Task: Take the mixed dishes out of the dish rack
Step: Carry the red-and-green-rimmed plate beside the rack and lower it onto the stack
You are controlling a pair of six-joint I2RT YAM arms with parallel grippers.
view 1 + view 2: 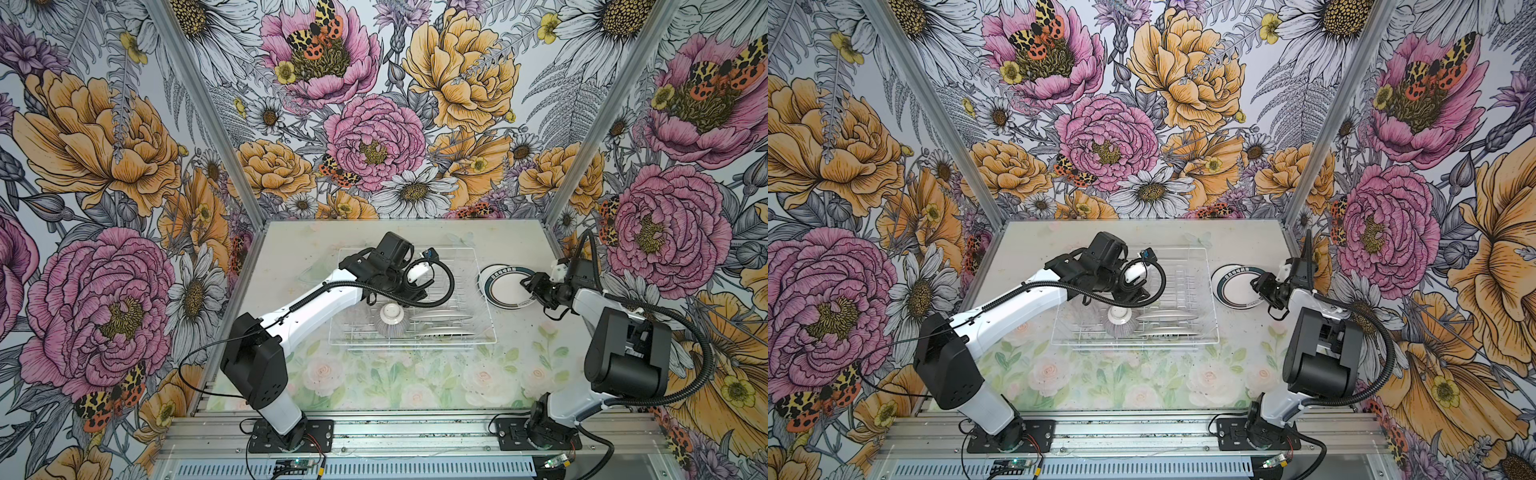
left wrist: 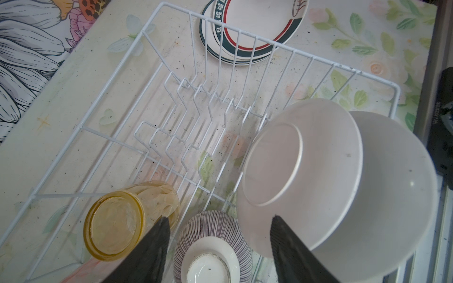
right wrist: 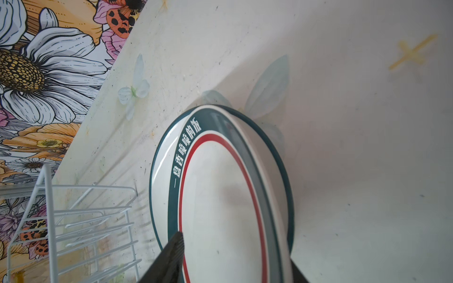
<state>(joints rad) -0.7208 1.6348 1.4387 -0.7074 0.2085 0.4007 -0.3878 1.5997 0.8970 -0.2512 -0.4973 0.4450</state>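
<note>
Floral wallpaper walls in a pale table with one white wire dish rack at its middle. Four plates in all: two lie stacked on the table at the rack's 3 o'clock, and two stand on edge in the rack's 5 o'clock corner. One ribbed bowl sits upside down at 7 o'clock. One amber tumbler stands on end just beside the bowl. The left gripper hangs above the bowl, jaws spread and holding nothing. The right gripper has its jaws parted astride the stack's rim.
</note>
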